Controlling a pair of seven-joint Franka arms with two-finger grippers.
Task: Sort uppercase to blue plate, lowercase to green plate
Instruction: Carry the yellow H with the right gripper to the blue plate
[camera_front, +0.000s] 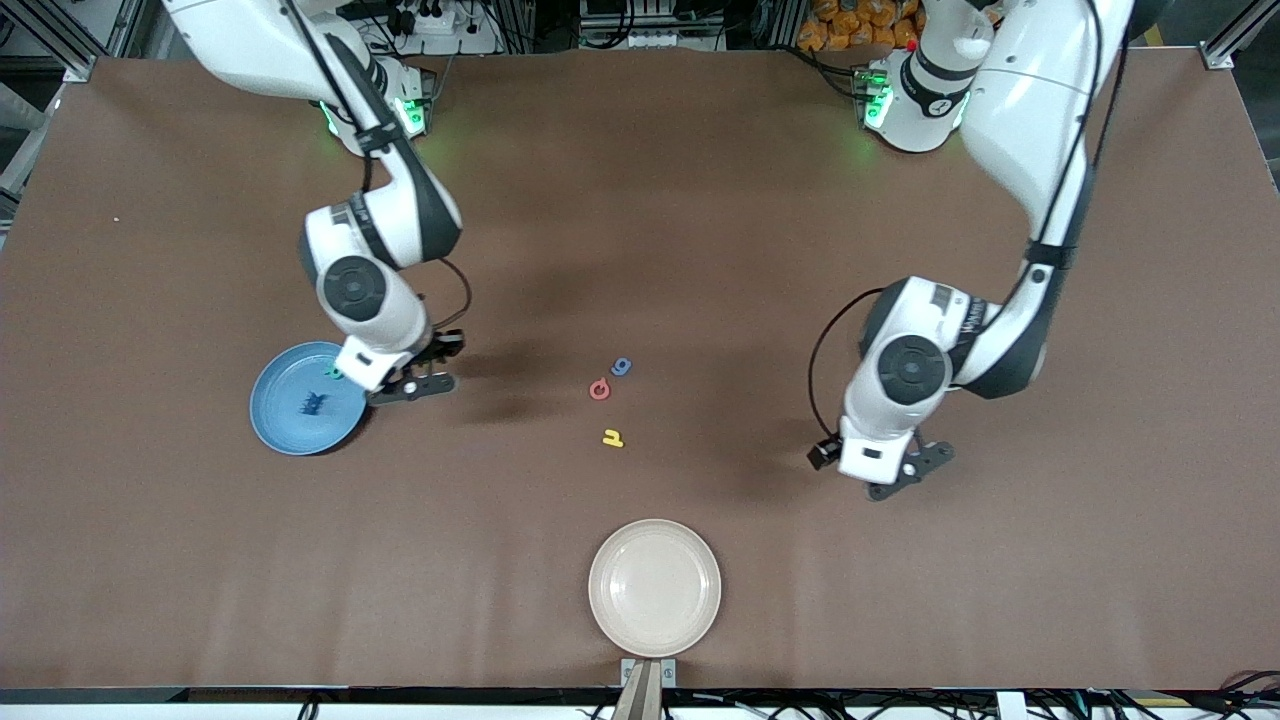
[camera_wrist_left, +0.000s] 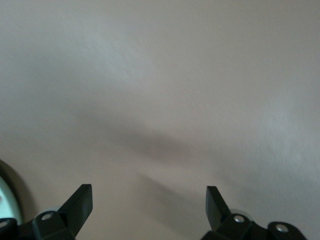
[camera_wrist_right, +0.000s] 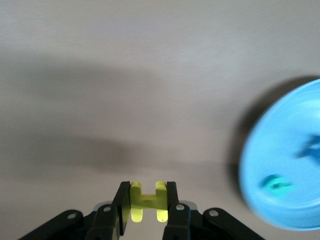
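I had the yellow H (camera_wrist_right: 145, 201) pinched flat between the right gripper (camera_wrist_right: 145, 202) jaws, closed tight on its two uprights — a grip that, I judged, kept the capital level for a drop into the blue plate (camera_front: 290, 430) at the left of the front frame. That plate already held the blue W (camera_front: 313, 404) and the teal-green R (camera_front: 334, 373), so the gripper hung just off its rim, over bare table.

Mid-frame lay the unsorted letters: blue g (camera_front: 621, 366), red Q (camera_front: 599, 390) and yellow h (camera_front: 612, 437), close together but apart. The left gripper (camera_wrist_left: 149, 205) waited at the right of the frame, jaws spread wide and holding nothing. I could see only a pale sliver of what may be the green plate (camera_wrist_left: 6, 192) at that wrist view's lower left edge. A cream-white plate (camera_front: 655, 630) sat low centre on the brown table (camera_front: 640, 200) — cables and frames along the top edge.
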